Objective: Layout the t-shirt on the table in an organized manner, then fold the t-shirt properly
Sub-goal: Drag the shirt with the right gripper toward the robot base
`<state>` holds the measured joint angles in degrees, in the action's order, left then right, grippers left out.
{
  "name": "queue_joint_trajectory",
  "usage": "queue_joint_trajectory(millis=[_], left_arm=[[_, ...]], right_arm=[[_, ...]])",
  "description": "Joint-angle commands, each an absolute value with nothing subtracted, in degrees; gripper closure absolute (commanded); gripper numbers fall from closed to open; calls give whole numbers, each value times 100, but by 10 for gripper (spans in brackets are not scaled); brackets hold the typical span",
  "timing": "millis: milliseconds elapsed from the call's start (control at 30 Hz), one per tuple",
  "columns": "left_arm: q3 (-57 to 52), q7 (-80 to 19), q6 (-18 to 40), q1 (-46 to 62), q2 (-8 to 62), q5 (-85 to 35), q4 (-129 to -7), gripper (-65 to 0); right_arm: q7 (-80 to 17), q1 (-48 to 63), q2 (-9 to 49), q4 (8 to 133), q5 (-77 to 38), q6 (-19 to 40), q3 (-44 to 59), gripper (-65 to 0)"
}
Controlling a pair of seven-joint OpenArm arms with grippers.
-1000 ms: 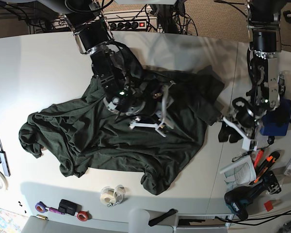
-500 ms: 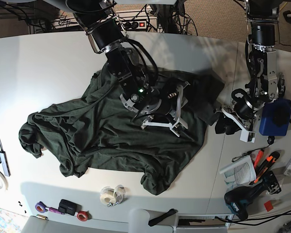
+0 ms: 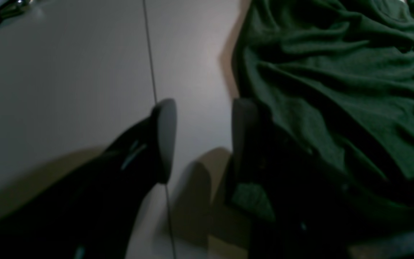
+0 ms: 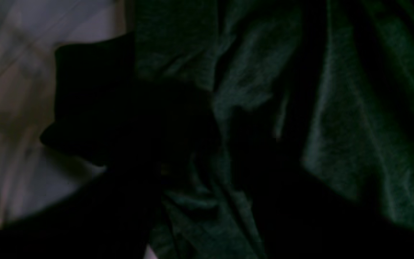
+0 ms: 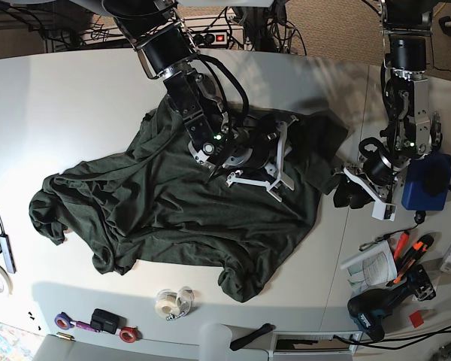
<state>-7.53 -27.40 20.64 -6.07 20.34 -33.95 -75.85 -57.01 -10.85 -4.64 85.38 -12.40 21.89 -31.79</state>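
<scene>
The t-shirt [image 5: 173,203] lies rumpled across the middle of the white surface [image 5: 68,105], not yet laid out: its bulk spreads from a bunched lobe at 9 o'clock to a raised fold at 2 o'clock, so its long axis runs roughly 8 to 2 in the base view. Hems curl under along the 6 o'clock edge.

The right claw [image 5: 267,162] hangs above the cloth near its 2 o'clock end, white fingers pointing toward 3 o'clock. Whether it pinches fabric I cannot tell; the right wrist view is dark and blurred, showing only green folds against black finger shapes.

The left claw [image 3: 199,140] hangs just off the shirt's 3 o'clock edge, over bare surface beside the seam line [image 3: 149,54]. Its two fingers stand parted with nothing between them; one pad looks to be at the very edge of the cloth, the other is well clear. From this claw the garment lies toward 9 o'clock in the base view, so this arm seems best placed to take that near edge.

A blue pouch [image 5: 428,184] and hand tools [image 5: 395,289] lie beyond, at 3 to 5 o'clock.
</scene>
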Motion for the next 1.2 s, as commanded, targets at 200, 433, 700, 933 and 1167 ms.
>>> queue_joint_trajectory(millis=[200,433,700,933,1167], left_arm=[[-779,-2582,2106,-718,2112,-3476,-7684,-260],[-779,-2567,2106,-729,2112,-3474,-7684,-260],[-779,-2567,2108,-733,2112,-3474,-7684,-260],[-779,-2565,2108,-733,2112,-3474,-7684,-260],[-779,-2567,2110,-731,2115,-3476,-7684,-260]], right_arm=[[-5581,-1208,-526,8840,-919,2064,-3177,0],[-6125,-1199,-523,10538,-722,1730,-3183,0],[-6493,-143,-478,12053,-725,1732,-3183,0],[-6510,882,121,13157,-523,1732,-3181,0],[-6504,1435,746,13500,1481,1048,-3177,0]])
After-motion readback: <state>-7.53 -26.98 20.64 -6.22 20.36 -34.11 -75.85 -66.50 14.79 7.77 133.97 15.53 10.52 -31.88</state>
